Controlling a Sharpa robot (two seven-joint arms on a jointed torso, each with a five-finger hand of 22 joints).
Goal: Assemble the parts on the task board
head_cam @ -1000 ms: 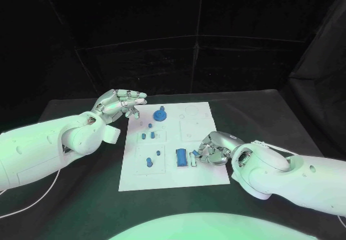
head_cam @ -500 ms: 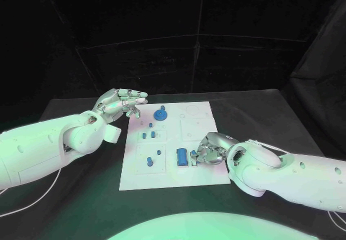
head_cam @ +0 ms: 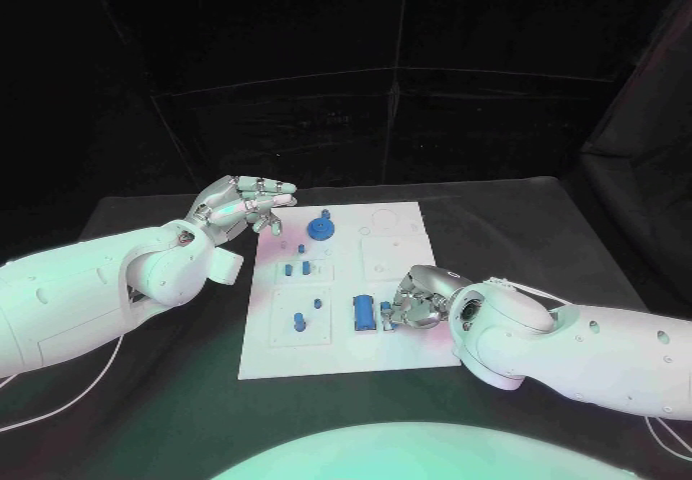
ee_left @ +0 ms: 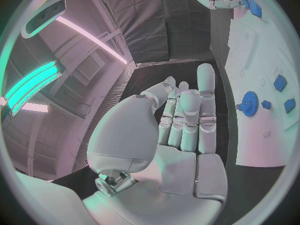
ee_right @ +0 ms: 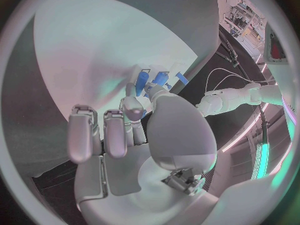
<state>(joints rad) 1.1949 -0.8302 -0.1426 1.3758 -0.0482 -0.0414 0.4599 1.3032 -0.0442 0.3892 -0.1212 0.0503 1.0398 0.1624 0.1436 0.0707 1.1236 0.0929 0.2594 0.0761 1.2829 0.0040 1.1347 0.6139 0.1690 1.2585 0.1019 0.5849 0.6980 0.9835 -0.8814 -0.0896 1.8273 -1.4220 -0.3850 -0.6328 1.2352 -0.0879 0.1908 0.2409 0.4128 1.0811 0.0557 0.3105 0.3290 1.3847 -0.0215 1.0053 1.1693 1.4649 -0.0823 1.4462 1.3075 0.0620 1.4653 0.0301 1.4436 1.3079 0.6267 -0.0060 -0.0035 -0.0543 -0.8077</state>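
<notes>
Silver right hand (head_cam: 418, 300) fingers pinching a small blue part (head_cam: 385, 320) on the task board (head_cam: 389, 260); left hand (head_cam: 238, 207) empty, fingers loosely spread.

I see the task board (head_cam: 397, 355) mid-table. Gear part (head_cam: 320, 231) sits at its far left, block part (head_cam: 362, 313) near centre. My left hand (head_cam: 238, 207) hovers off the board's far-left corner; my right hand (head_cam: 418, 300) is over the board, just right of the block.
</notes>
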